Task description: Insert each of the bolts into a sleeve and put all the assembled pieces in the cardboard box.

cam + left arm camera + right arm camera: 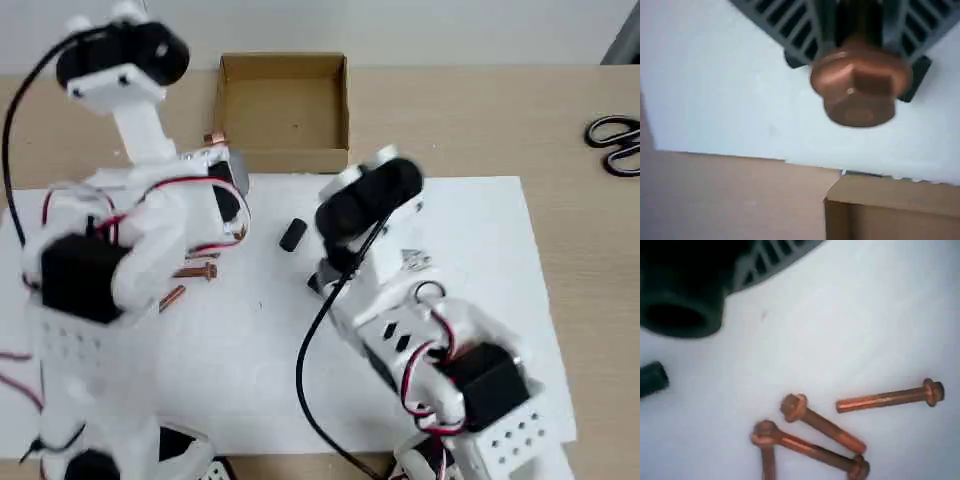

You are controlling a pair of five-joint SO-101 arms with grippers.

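My left gripper (pixel 220 152) hangs just left of the cardboard box (pixel 284 152), shut on a copper bolt (pixel 858 89) whose hex head faces the wrist camera between the ribbed dark fingers (pixel 785 22). The same bolt (pixel 213 138) pokes out beside the box's left wall. My right gripper (pixel 326 272) is over the middle of the white sheet, shut on a black sleeve (pixel 682 300) with its open bore showing. A second black sleeve (pixel 292 235) lies loose between the arms. Several loose copper bolts (pixel 822 422) lie on the sheet, two of them (pixel 195 270) beside the left arm.
The white sheet (pixel 480 230) covers part of the wooden table (pixel 480 120). The box (pixel 890 205) stands open at the sheet's back edge. Black scissors (pixel 615 140) lie at the far right. Cables trail from both arms near the front.
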